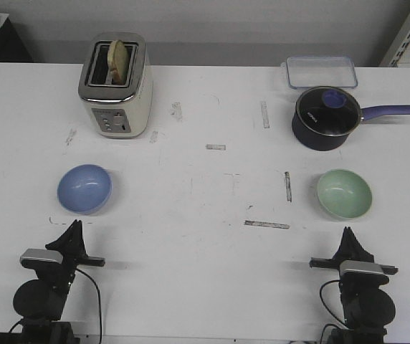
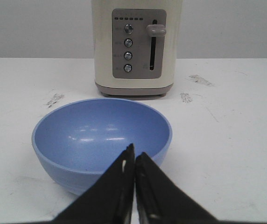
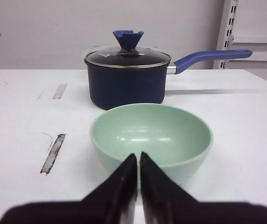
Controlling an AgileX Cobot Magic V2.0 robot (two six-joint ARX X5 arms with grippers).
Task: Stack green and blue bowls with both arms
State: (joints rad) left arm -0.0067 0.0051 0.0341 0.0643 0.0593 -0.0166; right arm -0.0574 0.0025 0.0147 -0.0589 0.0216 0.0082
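Note:
The blue bowl (image 1: 84, 188) sits upright and empty on the left of the white table; it fills the left wrist view (image 2: 101, 140). The green bowl (image 1: 344, 193) sits upright and empty on the right, and shows in the right wrist view (image 3: 151, 135). My left gripper (image 1: 74, 226) is shut and empty, just short of the blue bowl on the near side, not touching it (image 2: 134, 156). My right gripper (image 1: 347, 232) is shut and empty, just short of the green bowl on the near side (image 3: 138, 156). The bowls stand far apart.
A cream toaster (image 1: 115, 86) with bread in its slot stands behind the blue bowl. A navy lidded saucepan (image 1: 325, 118) with a long handle stands behind the green bowl, and a clear lidded box (image 1: 321, 72) beyond it. Tape marks (image 1: 267, 224) dot the table.

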